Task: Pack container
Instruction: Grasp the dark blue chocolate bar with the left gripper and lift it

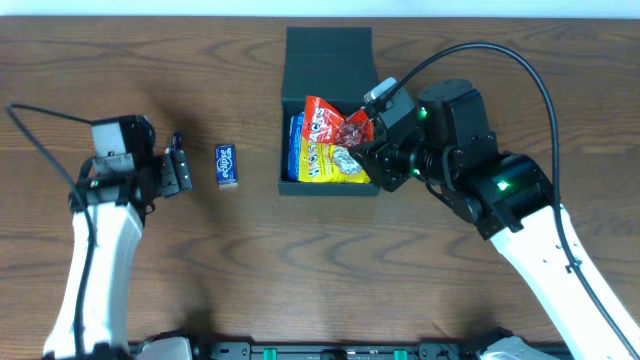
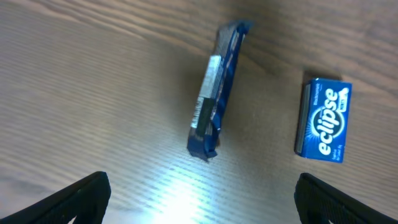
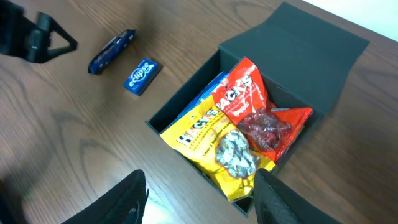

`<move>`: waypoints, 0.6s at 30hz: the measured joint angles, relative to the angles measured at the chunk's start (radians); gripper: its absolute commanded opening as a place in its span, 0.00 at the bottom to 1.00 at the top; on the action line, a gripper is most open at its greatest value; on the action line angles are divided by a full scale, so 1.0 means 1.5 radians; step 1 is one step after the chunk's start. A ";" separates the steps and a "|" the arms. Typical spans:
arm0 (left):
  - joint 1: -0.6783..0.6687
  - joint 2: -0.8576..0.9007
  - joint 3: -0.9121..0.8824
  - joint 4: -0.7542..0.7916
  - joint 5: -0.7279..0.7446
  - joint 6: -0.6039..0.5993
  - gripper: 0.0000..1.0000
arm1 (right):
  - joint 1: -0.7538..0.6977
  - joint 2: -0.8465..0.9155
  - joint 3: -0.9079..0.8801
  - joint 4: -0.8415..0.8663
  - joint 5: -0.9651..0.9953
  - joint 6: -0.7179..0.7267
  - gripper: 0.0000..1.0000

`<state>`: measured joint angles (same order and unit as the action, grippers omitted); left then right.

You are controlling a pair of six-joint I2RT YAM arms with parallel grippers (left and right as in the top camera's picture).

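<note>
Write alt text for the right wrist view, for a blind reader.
An open dark container on a wooden table holds a yellow bag, a red bag and a blue bag. An Eclipse pack and a blue wrapper lie outside, at upper left.

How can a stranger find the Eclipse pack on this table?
Start at the dark open container. To its left lie two blue items. The Eclipse pack is the flat rectangle nearer the container, with white lettering; the wrapped bar is narrow.

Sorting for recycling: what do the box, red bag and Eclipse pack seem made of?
Box: likely matte dark cardboard, folded flap lid.
Red bag: glossy plastic film, crinkled, with a clear window.
Eclipse pack: glossy print, crisp edges; card or tin, unclear.
</note>
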<state>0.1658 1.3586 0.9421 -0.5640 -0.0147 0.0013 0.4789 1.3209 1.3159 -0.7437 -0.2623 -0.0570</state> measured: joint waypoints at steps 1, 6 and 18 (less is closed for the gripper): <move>0.001 0.014 0.000 0.008 0.001 0.000 0.96 | 0.000 0.000 0.000 0.000 0.000 -0.001 0.55; 0.001 0.087 0.000 0.063 0.006 0.003 1.00 | 0.000 0.000 0.000 -0.004 -0.002 -0.001 0.55; 0.001 0.217 0.000 0.159 0.009 0.007 0.81 | 0.000 0.000 0.000 -0.027 -0.031 -0.011 0.56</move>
<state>0.1665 1.6836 0.9421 -0.3256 -0.0017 0.0124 0.4789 1.3209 1.3159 -0.7845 -0.3084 -0.0742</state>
